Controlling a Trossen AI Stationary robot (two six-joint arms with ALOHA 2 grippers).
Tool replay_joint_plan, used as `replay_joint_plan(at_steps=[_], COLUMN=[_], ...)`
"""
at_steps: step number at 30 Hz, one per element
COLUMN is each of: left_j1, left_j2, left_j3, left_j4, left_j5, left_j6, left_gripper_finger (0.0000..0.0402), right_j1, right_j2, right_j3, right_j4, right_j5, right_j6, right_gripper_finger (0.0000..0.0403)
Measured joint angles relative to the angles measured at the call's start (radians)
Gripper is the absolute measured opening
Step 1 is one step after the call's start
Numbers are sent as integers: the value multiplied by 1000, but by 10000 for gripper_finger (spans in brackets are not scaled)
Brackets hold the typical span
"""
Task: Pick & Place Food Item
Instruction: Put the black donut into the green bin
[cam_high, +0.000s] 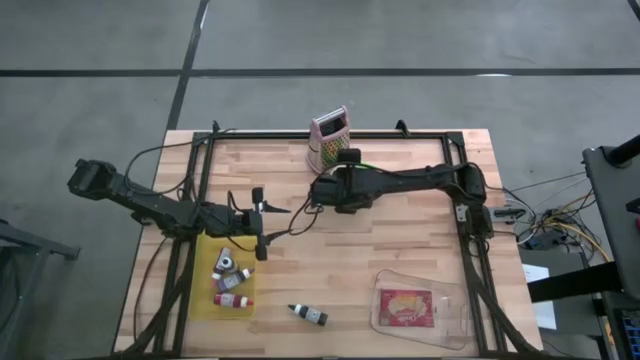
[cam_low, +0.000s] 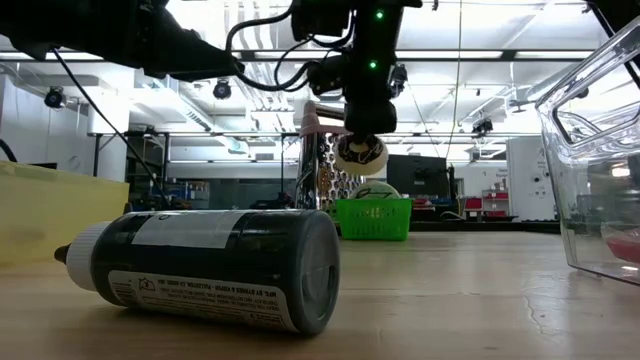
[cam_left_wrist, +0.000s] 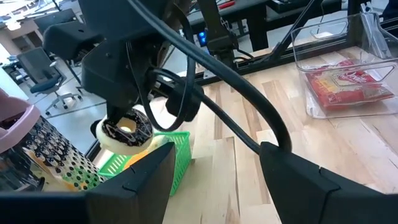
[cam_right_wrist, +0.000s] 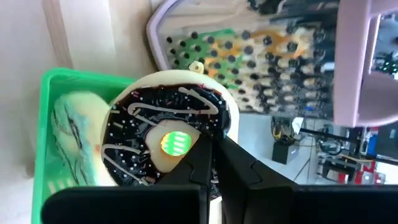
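floor: grey smooth concrete floor (cam_high: 420, 35), dark seam lines crossing it
tabletop: light wooden plank tabletop (cam_high: 400, 235), black metal frame (cam_high: 205, 160) along its edges
ceiling: white ceiling with strip lights (cam_low: 480, 75)
furniture: dark office chair (cam_left_wrist: 38, 71); black shelving rack (cam_low: 135, 165) in the hall

We record a doughnut (cam_right_wrist: 165, 140) with dark chocolate icing crossed by pale drizzle lines on a cream body. The basket (cam_right_wrist: 62, 124) is bright green. The grater (cam_high: 328, 137) is pink-topped with a perforated metal face. The counter (cam_high: 400, 240) is pale wood planking. The bottle (cam_low: 215, 265) is black, white-labelled, white-capped. The tray (cam_high: 225, 280) is yellow.
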Motion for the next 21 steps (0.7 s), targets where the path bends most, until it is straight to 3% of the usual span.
replay_joint_plan(at_steps=[21], left_j1=[0], left_j2=[0], left_j3=[0], left_j4=[-17], left_j5=[3], left_j6=[-7], left_gripper_finger=[241], right_j1=[7], right_j2=[-19], right_j3=[-9], right_j4=[-53], right_j5=[-292], right_j6=[76], right_gripper_finger=[8])
